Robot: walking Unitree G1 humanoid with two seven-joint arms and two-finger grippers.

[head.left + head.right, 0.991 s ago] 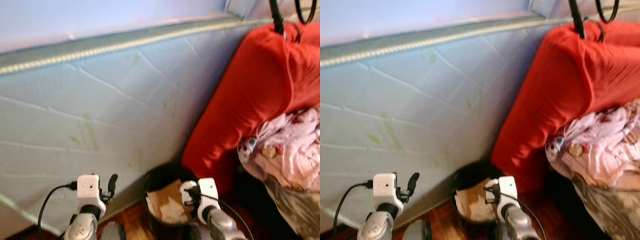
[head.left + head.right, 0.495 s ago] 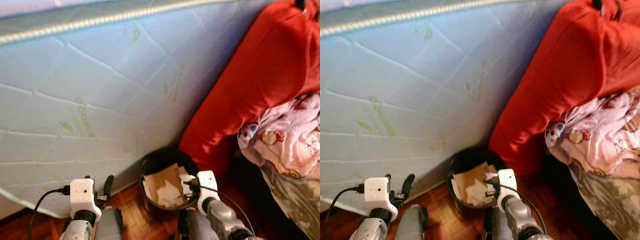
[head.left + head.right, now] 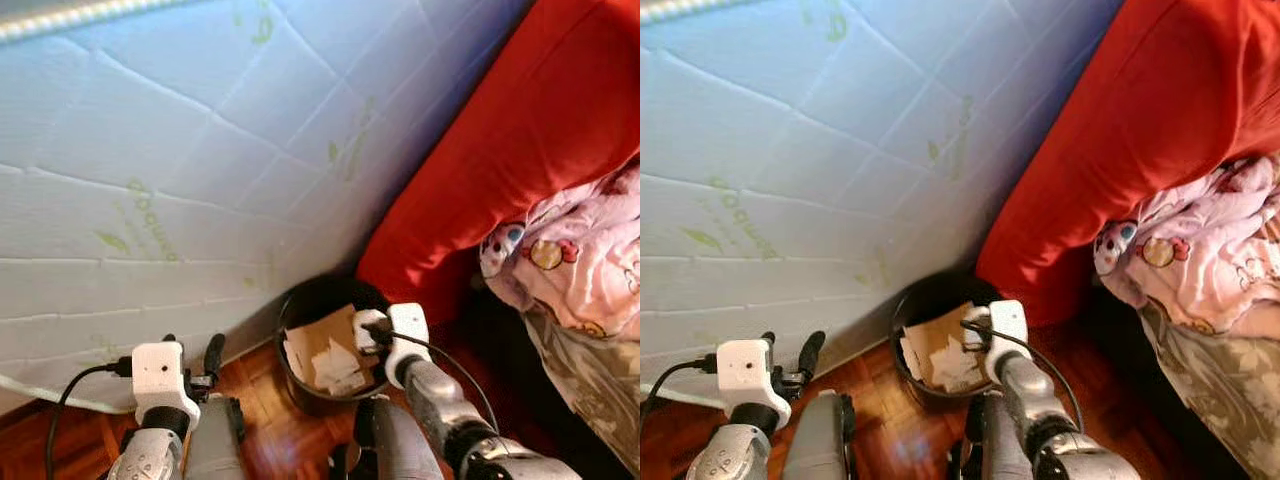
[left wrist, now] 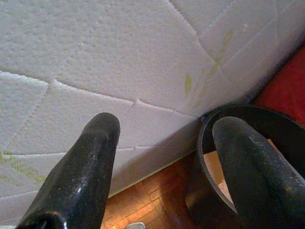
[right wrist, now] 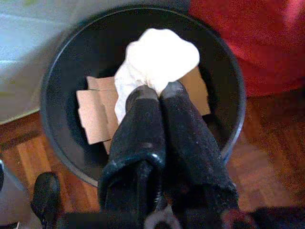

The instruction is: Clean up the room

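The right gripper point(image 5: 159, 93), jaws pinching a crumpled white paper wad point(image 5: 159, 59), should open right above the round black bin point(image 5: 62, 71) (left gripper point(image 4: 167, 157) jaws apart).

A smooth, glossy black plastic bin point(image 5: 228, 86) holds matt brown cardboard point(image 5: 93, 114) and crumpled white tissue point(image 5: 159, 57) pinched between matt black rubbery fingers point(image 5: 143, 124), on glossy parquet wood point(image 3: 270, 440) beside a quilted, textured mattress point(image 4: 95, 57) and red cloth point(image 3: 530, 140).
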